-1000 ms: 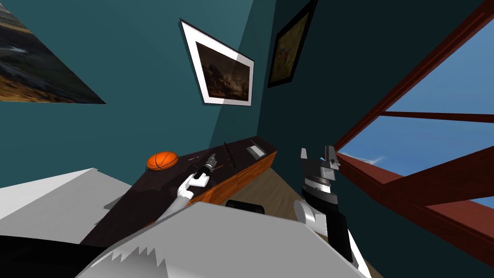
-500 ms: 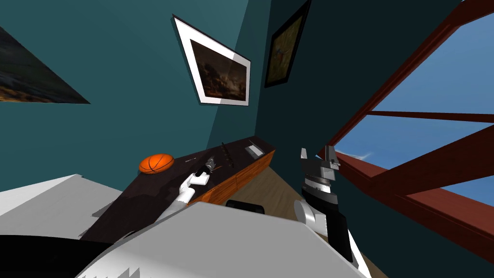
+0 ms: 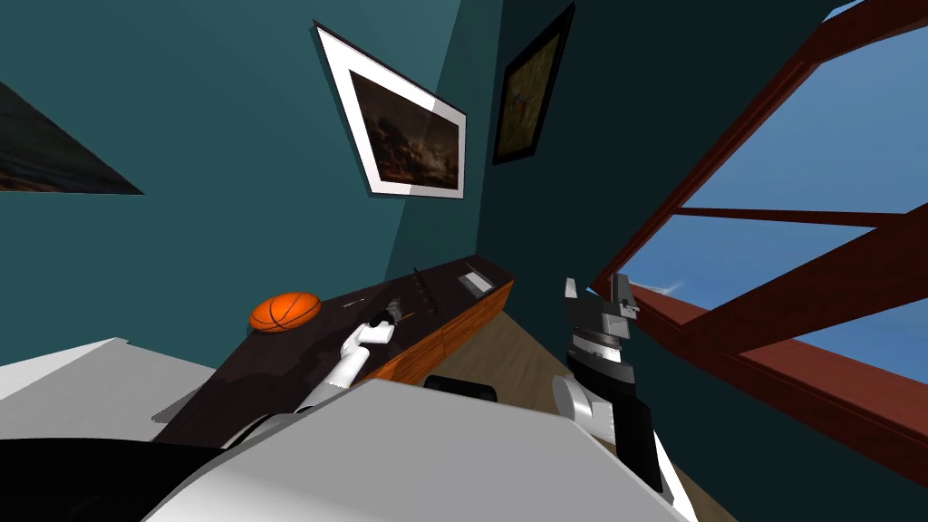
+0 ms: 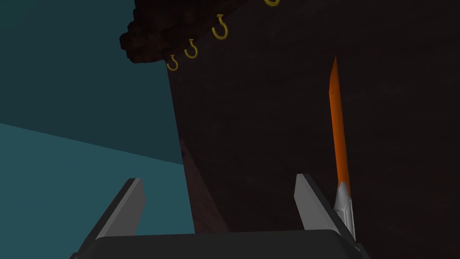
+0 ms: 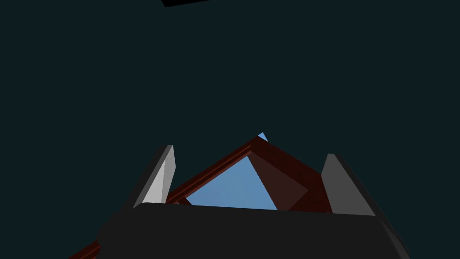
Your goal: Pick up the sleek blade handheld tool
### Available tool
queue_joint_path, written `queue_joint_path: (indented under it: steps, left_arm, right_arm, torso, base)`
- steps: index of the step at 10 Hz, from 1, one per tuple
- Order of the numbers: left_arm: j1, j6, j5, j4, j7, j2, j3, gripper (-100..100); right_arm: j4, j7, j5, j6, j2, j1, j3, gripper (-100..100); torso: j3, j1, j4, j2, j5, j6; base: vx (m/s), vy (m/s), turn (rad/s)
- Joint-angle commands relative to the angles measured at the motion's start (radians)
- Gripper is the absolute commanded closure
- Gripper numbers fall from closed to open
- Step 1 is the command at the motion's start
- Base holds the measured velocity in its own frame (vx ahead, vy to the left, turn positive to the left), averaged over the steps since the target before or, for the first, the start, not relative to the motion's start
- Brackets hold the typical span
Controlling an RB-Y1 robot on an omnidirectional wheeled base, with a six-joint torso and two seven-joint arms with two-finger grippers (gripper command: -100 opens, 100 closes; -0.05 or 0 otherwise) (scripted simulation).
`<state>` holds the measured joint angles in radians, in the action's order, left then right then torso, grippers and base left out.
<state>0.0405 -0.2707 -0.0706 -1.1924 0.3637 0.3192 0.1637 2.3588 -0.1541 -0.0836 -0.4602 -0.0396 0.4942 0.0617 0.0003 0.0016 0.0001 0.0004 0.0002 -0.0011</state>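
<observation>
A slim tool with a long orange blade (image 4: 338, 130) and a short grey handle (image 4: 346, 204) lies flat on the dark tabletop (image 4: 269, 135). My left gripper (image 4: 218, 179) hovers over the table's edge with its fingers open and nothing between them. The tool lies just outside one finger (image 4: 310, 202), its handle close to that finger. In the head view the left gripper (image 3: 391, 313) is stretched out over the long dark table (image 3: 272, 372). My right gripper (image 3: 595, 283) is raised near the window, open and empty.
An orange basketball (image 3: 285, 311) rests on the table to the left of my left hand. Beyond the gripper lies a dark rack with yellow hooks (image 4: 193, 47). A grey flat item (image 3: 475, 283) sits at the table's far end. A red-framed window (image 3: 770, 299) is on the right.
My head view has swung a little, sliding the whole scene left. My left hand has reached slightly further along the table towards the rack. The right arm has stayed put.
</observation>
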Motion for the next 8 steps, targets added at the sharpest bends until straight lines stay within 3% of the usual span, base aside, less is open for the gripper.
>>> queue_joint_path:
  steps: [1, 3, 6, 8]
  left_arm:
    - [0.01, -0.029, -0.009, 0.016, 0.002, 0.006, 0.005, -100]
    - [0.06, -0.088, -0.029, 0.093, 0.006, 0.012, 0.032, -100]
    - [0.084, -0.133, -0.04, 0.149, 0.006, 0.014, 0.046, -100]
    - [0.127, -0.195, -0.061, 0.218, 0.006, 0.019, 0.073, -100]
  right_arm:
    - [0.0, 0.0, 0.0, 0.0, 0.0, 0.0, 0.0, 0]
    - [0.0, 0.0, 0.0, 0.0, 0.0, 0.0, 0.0, 0]
    - [0.0, 0.0, 0.0, 0.0, 0.0, 0.0, 0.0, 0]
    - [0.0, 0.0, 0.0, 0.0, 0.0, 0.0, 0.0, 0]
  torso:
    - [0.0, 0.0, 0.0, 0.0, 0.0, 0.0]
    - [0.0, 0.0, 0.0, 0.0, 0.0, 0.0]
    - [0.0, 0.001, 0.0, 0.0, 0.0, 0.0]
    - [0.0, 0.001, 0.0, 0.0, 0.0, 0.0]
  base:
    - [-0.004, 0.016, -0.037]
    - [-0.005, 0.028, -0.08]
    - [-0.005, 0.025, -0.023]
    - [-0.004, 0.031, -0.037]
